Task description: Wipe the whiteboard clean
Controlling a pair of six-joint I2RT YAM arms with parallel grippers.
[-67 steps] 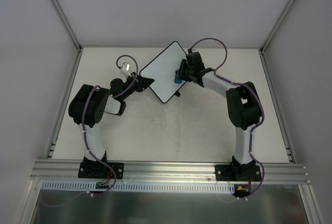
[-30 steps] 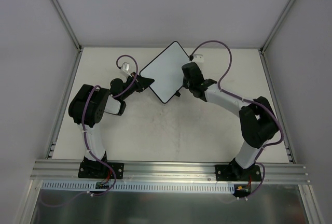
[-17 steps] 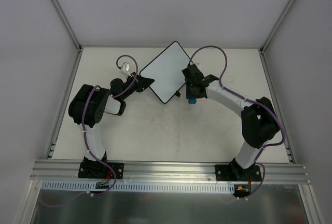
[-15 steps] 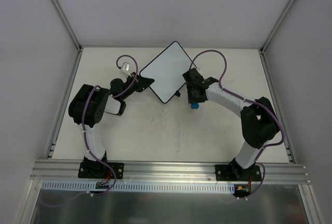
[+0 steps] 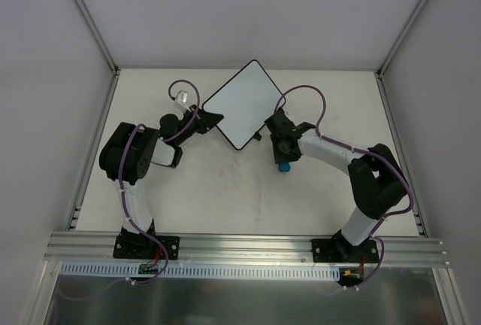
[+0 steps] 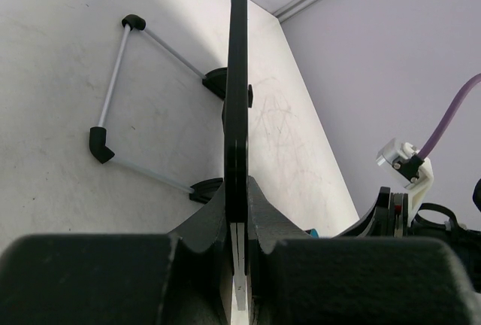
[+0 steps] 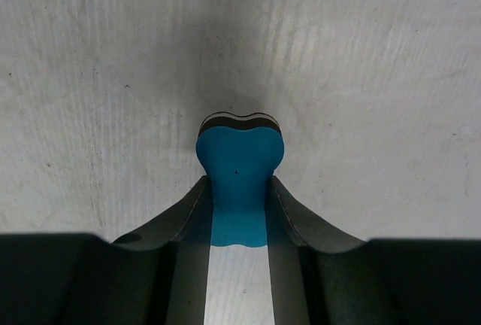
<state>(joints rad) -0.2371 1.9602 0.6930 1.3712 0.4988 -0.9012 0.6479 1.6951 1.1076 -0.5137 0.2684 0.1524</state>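
The whiteboard (image 5: 242, 101) is propped up at the back middle of the table, turned like a diamond, and its white face shows no marks. My left gripper (image 5: 211, 120) is shut on its lower left edge. In the left wrist view the board (image 6: 238, 77) stands edge-on between the shut jaws of the left gripper (image 6: 238, 216). My right gripper (image 5: 282, 155) is off the board, just to the right of its near corner, shut on the blue eraser (image 5: 283, 165). In the right wrist view the right gripper (image 7: 239, 206) pinches the eraser (image 7: 239, 161) at its waist, low over the table.
The board's wire stand with black feet (image 6: 113, 92) rests on the table behind it. Grey walls and metal posts enclose the table on three sides. An aluminium rail (image 5: 248, 246) runs along the near edge.
My right gripper has moved off the whiteboard's right edge, toward the near side, carrying the blue eraser down over the table. The left gripper and the board have not moved.
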